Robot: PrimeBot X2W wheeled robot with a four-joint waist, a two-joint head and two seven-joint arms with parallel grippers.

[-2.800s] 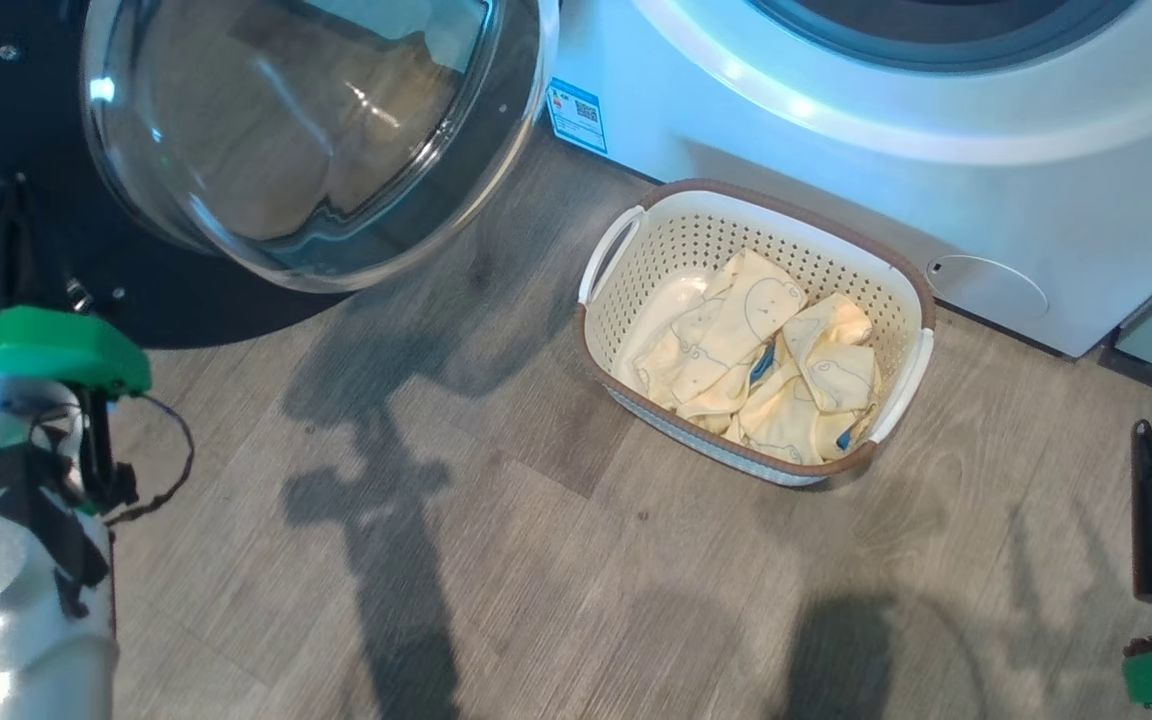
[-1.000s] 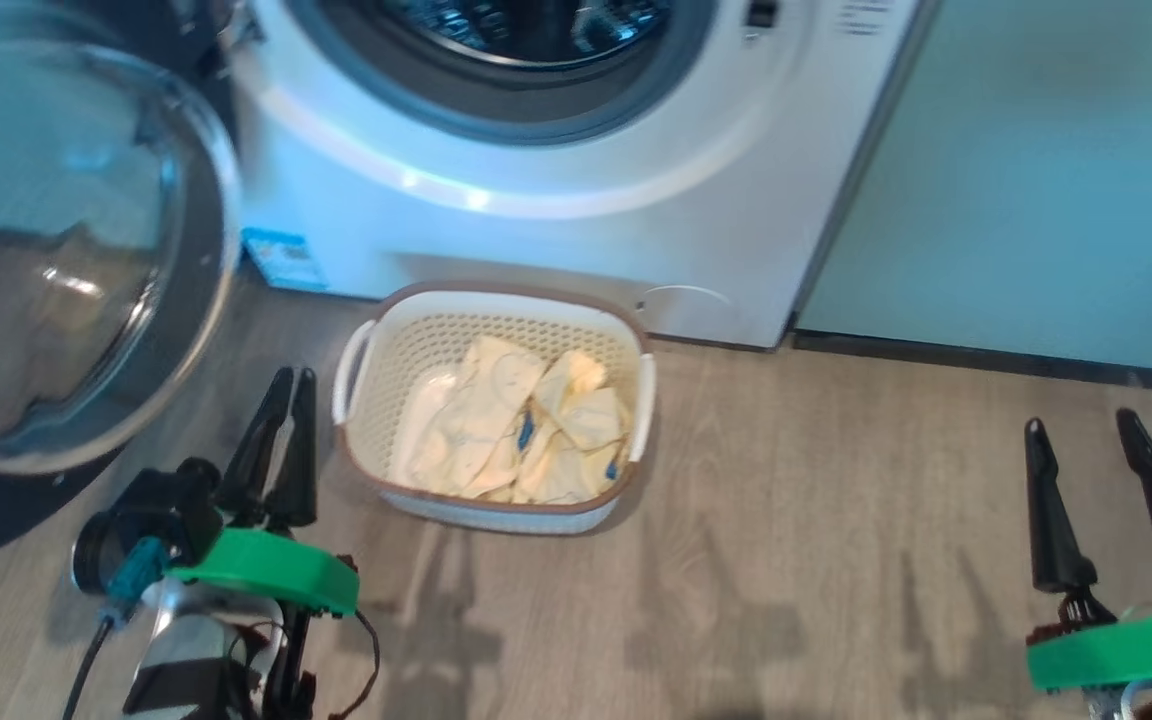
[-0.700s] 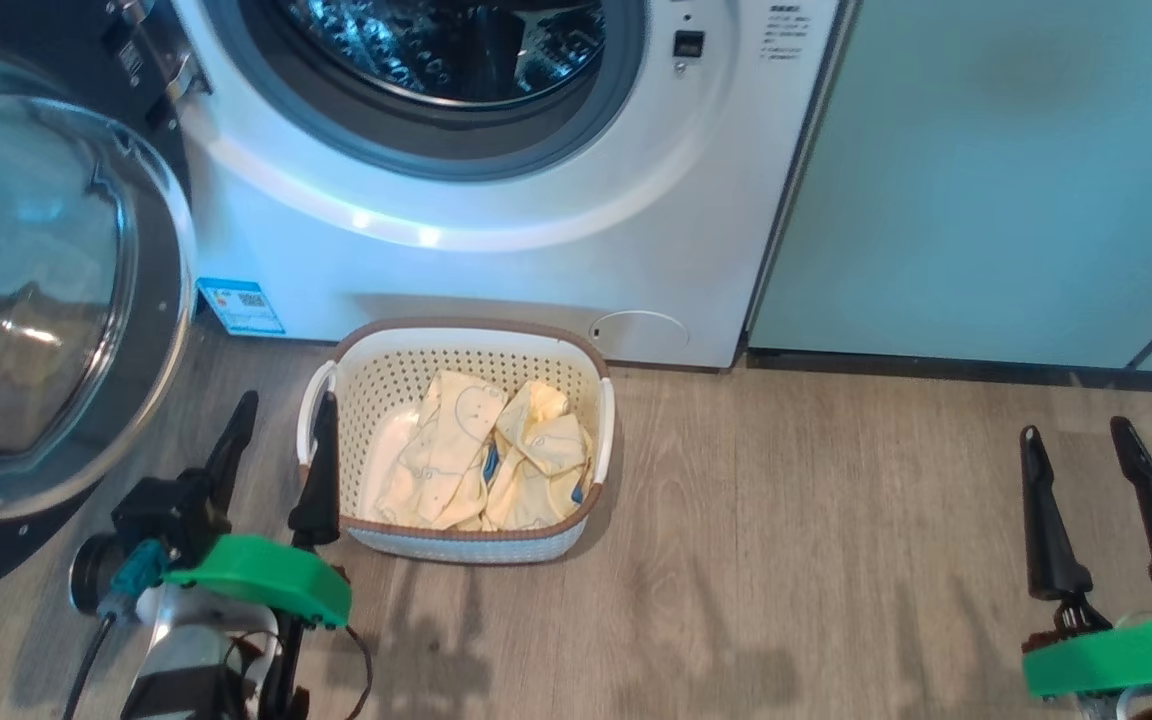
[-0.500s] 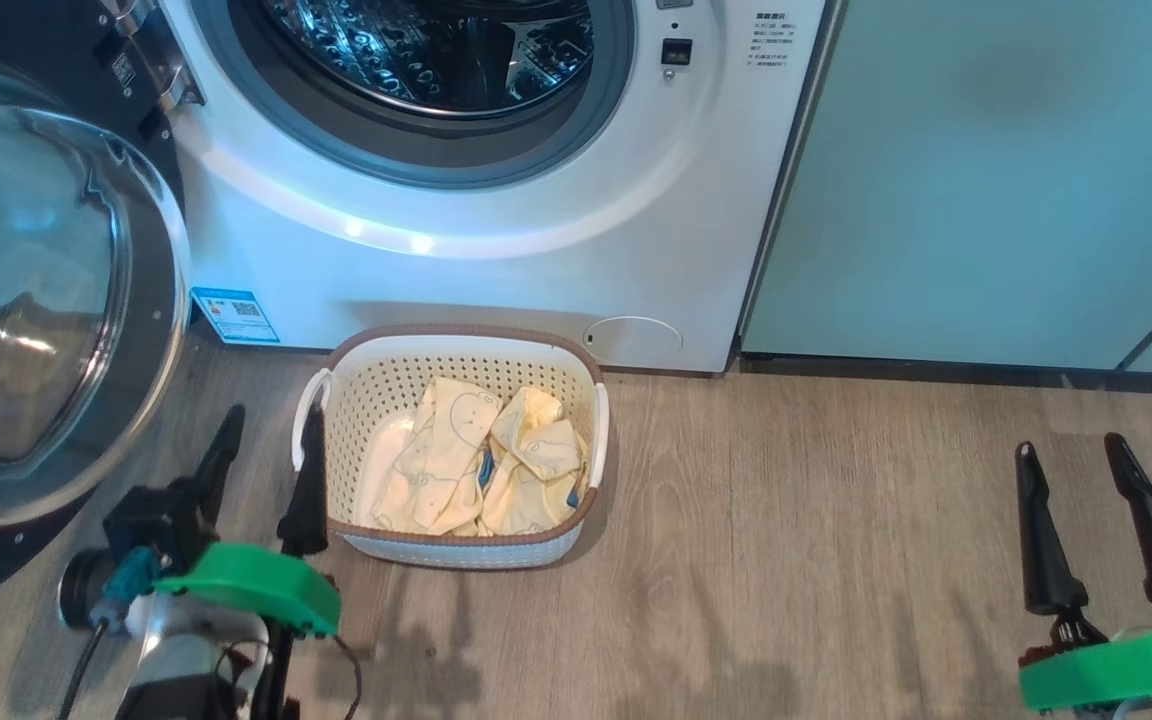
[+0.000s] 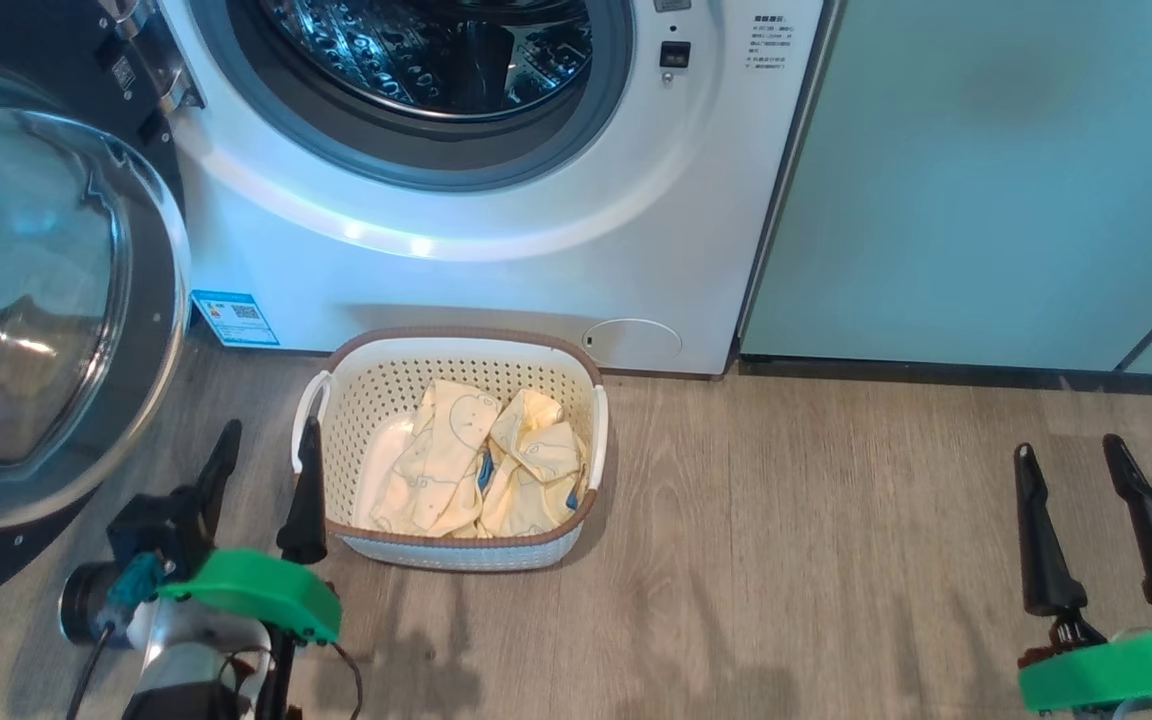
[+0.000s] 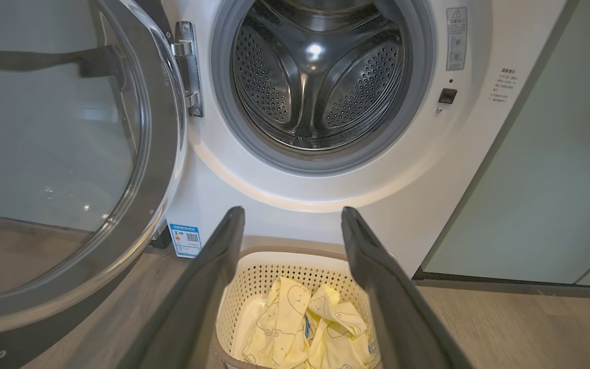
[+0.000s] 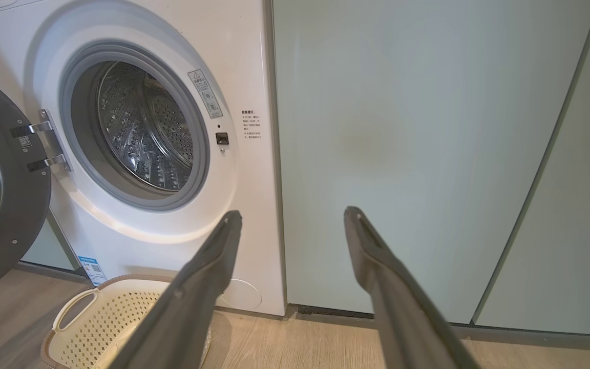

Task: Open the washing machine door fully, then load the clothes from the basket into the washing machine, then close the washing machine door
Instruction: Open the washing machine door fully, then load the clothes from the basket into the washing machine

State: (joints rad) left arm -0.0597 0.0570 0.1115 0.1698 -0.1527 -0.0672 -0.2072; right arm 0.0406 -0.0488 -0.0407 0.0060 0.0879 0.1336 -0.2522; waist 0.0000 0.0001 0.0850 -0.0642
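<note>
Before the washer [image 5: 536, 290], the basket [image 5: 456, 333] holds the clothes [image 5: 476, 470]; the door [image 5: 36, 300] stands wide (likely to clear the drum [image 5: 436, 50]). Left gripper [image 5: 271, 425], just beside the basket, and right gripper [image 5: 1067, 446] gape empty.

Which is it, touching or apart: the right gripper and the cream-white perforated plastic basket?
Apart. Head view shows wooden floor between the right gripper and the basket.
</note>
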